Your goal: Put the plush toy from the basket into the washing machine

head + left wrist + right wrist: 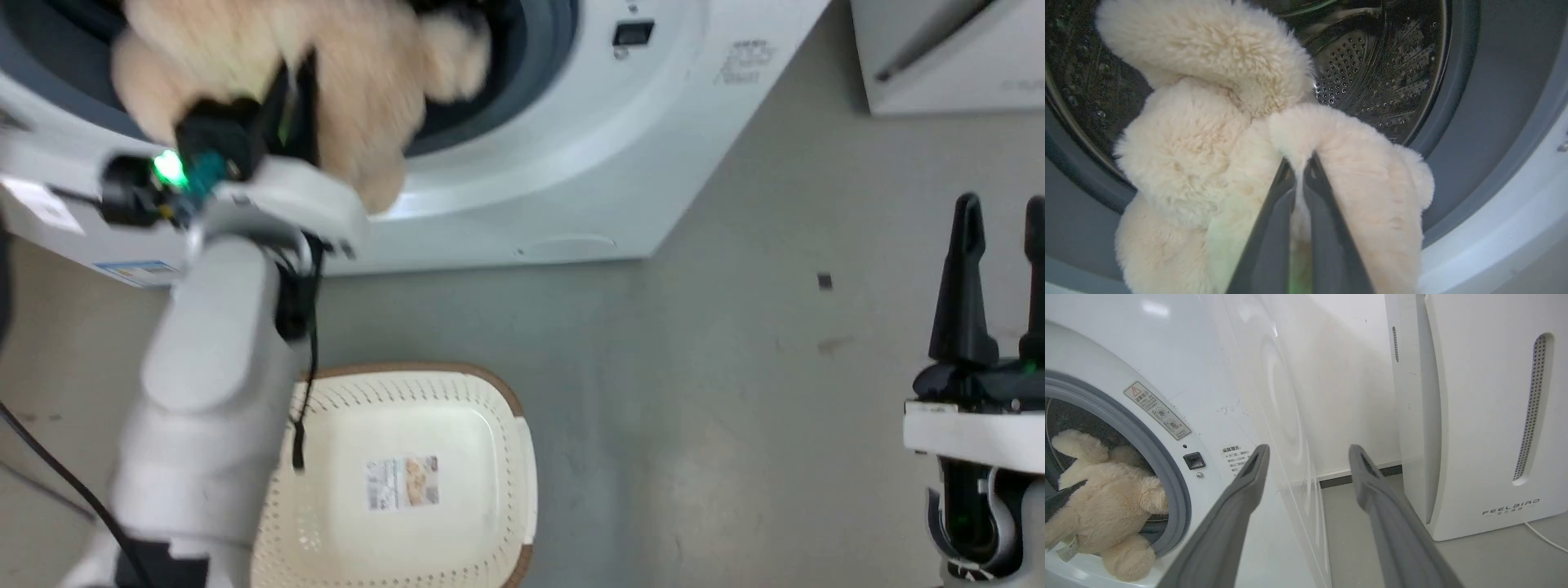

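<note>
Plush toy [1200, 155]: was pinched between the nearly closed fingers of the left hand [1301, 163] and hung in the mouth of the washing machine [571, 188], partly past the grey ring [1171, 477], with one limb over the lower lip.

Right hand [1000, 204]: stood with fingers spread, holding nothing.

Basket [514, 408]: sat on the floor [735, 408] before the machine.

Head camera looks steeply down; both wrist cameras share the washing machine [1229, 355] opening, the left from close
</note>
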